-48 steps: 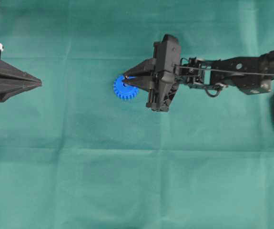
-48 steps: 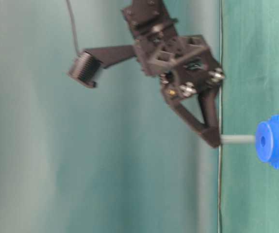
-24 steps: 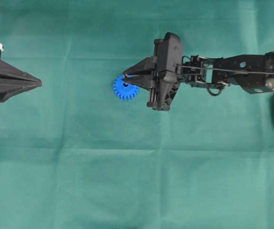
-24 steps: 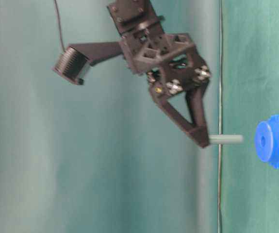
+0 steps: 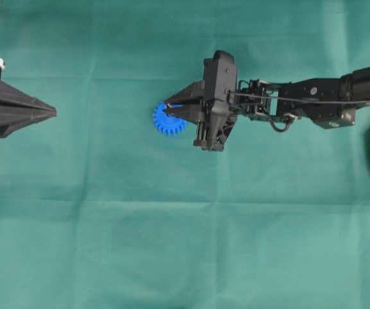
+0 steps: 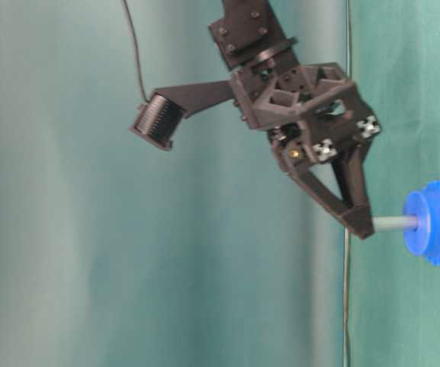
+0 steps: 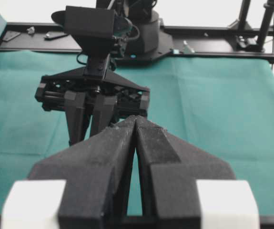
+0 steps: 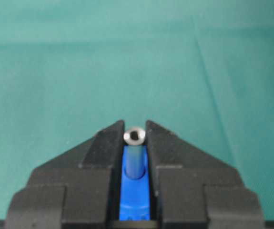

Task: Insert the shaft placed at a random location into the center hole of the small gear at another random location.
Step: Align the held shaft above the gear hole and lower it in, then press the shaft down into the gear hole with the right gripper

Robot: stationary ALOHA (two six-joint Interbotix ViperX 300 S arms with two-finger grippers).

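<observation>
Table-level view: your right gripper point(image 6: 361, 227) pinches shaft point(image 6: 395, 222), far end touching hub of small gear point(image 6: 434, 222) on green cloth point(image 5: 172, 225); your left gripper point(image 5: 51, 112) clenched, empty, well apart

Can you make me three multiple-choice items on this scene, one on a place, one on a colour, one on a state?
1. Where is the shaft's free end?
A. At the gear's hub
B. Lying on the cloth
C. In the left tool

2. What colour is the gear?
A. Red
B. Blue
C. Yellow

3. How is the left tool?
A. Gripping the gear
B. Wide open
C. Shut, holding nothing

Answers:
1 A, the table-level view shows the shaft reaching from the right tool to the hub.
2 B, the toothed wheel is bright blue in every view.
3 C, its fingers meet with nothing between them, far from the gear.
</observation>
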